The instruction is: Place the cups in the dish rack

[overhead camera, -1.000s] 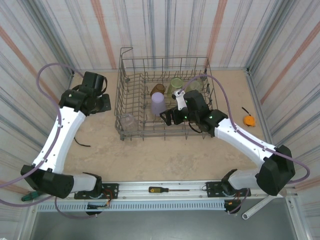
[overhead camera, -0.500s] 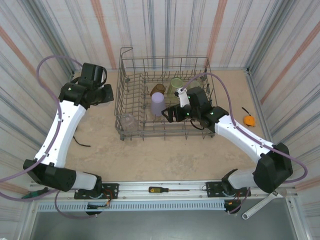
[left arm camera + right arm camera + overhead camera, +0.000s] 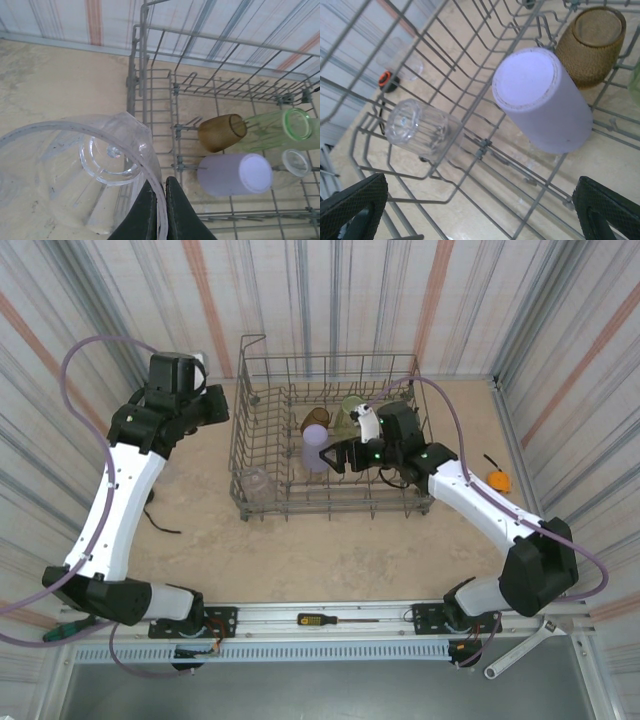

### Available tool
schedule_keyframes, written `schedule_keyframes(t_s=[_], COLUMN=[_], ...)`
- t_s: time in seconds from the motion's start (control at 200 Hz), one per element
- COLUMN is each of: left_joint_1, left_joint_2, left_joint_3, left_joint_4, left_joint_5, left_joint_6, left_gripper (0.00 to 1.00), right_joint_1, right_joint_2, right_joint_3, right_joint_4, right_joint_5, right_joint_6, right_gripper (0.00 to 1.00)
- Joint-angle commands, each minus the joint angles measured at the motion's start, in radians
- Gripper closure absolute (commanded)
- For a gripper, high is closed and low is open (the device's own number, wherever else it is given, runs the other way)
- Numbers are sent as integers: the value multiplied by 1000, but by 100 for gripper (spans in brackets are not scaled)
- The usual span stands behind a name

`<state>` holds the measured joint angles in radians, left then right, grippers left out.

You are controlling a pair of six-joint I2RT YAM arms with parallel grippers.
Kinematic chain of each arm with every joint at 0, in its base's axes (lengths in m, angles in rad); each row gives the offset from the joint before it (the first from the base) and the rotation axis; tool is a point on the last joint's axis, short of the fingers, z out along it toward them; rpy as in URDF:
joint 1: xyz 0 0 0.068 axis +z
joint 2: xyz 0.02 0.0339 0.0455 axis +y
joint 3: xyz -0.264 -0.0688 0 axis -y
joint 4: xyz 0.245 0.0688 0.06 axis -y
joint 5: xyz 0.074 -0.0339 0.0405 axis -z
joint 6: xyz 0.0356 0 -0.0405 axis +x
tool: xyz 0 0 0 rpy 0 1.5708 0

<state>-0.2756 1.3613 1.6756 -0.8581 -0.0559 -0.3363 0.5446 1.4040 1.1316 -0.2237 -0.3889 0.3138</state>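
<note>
Rack: the large grey wire dish rack sits ahead and to the right of the left pincer, close by, and the right pincer is above it.
Left pincer: clamped tight, and it has a clear ribbed plastic tumbler by the rim, one finger inside the wall and one outside.
Right pincer: jaws spread wide and nothing in them, poised right above the lavender plastic cup.
Held tumbler: it hangs to the left of the left pincer's fingers, outside the rack's left wall. The mouth faces the wrist and the base points away, so its long axis runs forward from the pincer.
Loaded cups: the lavender cup stands on its tines right below the right pincer. An amber-brown textured cup is just beyond it, with a pale green clear cup beside that. A small clear cup sits off to the right pincer's left, in the rack's corner.
What the move turns on: the left arm has the load, and the rack lies to its right across the tall side wall. My read is that the tumbler must go up over that wall, then turn mouth-down onto the bare tines near the amber-brown textured cup.
Risk: a pinch on a thin rim looks like it could slip if the wall is clipped.
</note>
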Motion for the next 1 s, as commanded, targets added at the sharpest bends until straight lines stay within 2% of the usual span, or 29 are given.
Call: schedule_keyframes(t_s=[0.0,0.24,0.441,0.696,0.997], left_joint_1=[4,5,17,64,65], left_joint_2=[-34,-25,-25,-15,0], left_joint_3=[-17,-46,-124,-246,-323], left_joint_4=[109,204,338,555,757], left_joint_5=[74,197,327,545,660], left_joint_6=[9,-17,-67,-225,-394], left_gripper=[100,100,100,100,100], right_joint_1=[-23,-80,-134,-200,-224], right_joint_2=[16,57,90,140,208], right_joint_3=[49,89,75,77,75], right_joint_4=[36,72,184,335,515], right_joint_5=[-77,-175,-283,-409,-498], right_joint_6=[55,120,208,319,464], right_gripper=[1,1,1,1,1])
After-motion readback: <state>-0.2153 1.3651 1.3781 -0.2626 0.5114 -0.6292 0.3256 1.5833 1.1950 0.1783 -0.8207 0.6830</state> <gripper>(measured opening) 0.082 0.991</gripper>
